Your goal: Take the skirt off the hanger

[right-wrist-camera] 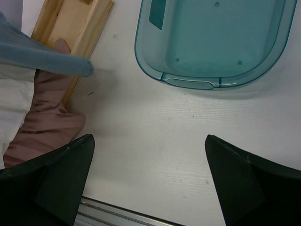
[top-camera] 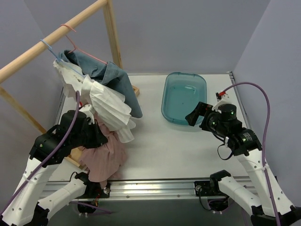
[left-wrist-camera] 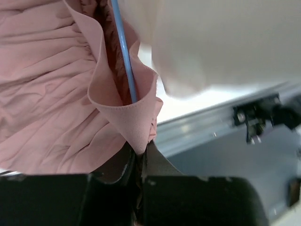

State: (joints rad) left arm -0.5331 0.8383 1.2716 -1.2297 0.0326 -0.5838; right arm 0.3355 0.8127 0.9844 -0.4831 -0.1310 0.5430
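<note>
— Left tool?
— Clamped on the folded waistband of the pink skirt: soft, gathered cloth, thin blue hanger wire inside the fold, low at the left near corner.
— Right tool?
— Spread wide, grasping nothing, over white worktop near a rounded clear teal bin.
— In the way?
— Pleated white garment and blue denim, crowding just above the skirt.

The skirt is pale pink with fine gathered pleats, and it hangs in a crumpled bunch at the near left of the surface, reaching down to the front edge. Its smooth waistband folds into a loop around the thin blue hanger, which runs down inside it. The loop's lowest point is pinched between the closed fingers of the left hand.
</note>
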